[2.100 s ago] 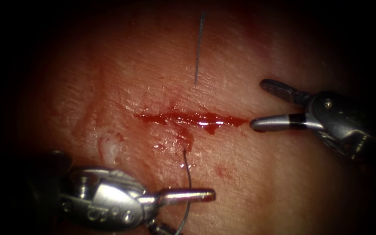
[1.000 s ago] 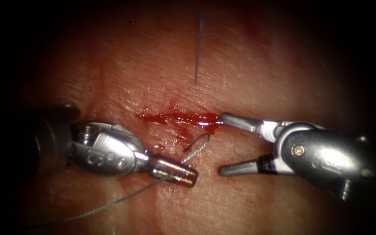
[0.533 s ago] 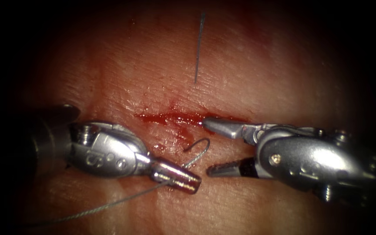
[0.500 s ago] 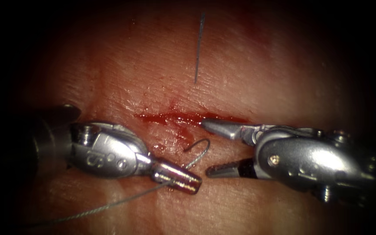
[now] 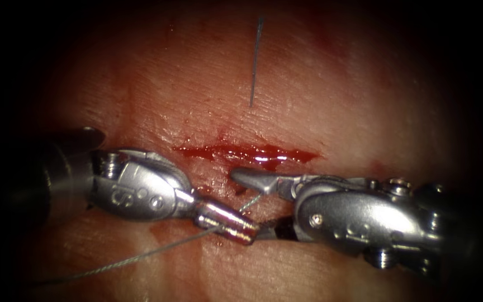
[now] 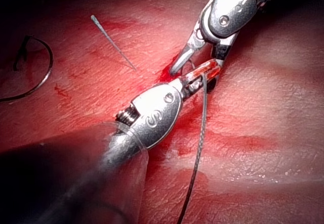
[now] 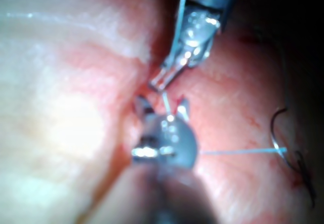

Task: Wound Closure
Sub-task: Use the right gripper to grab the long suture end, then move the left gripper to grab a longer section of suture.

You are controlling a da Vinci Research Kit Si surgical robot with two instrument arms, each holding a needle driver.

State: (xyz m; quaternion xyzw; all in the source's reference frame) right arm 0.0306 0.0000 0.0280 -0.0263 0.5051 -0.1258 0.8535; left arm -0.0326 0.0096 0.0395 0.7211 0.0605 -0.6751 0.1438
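The cut (image 5: 247,152) runs crosswise in the tissue (image 5: 331,84) and holds red fluid. In front of it, my left tool (image 5: 236,226) has its jaws shut on the thread (image 5: 141,254), which trails off to the lower left. A short stretch of thread (image 5: 250,198) rises from those jaws toward the tissue. My right tool (image 5: 251,204) stands open with one jaw on each side of that stretch, tip to tip with the left tool (image 6: 203,74). It holds nothing. The curved needle (image 6: 46,67) lies free on the tissue, away from both tools, also seen as needle (image 7: 276,130).
A straight dark thread end (image 5: 254,61) sticks up from the tissue beyond the cut. In my right wrist view it looks pale and runs toward the needle. Dark thread tangles (image 7: 304,178) lie beside the needle.
My right tool has moved left, its jaws narrowing around the thread beside the left tool's tip. The left tool has kept its grip and barely shifted.
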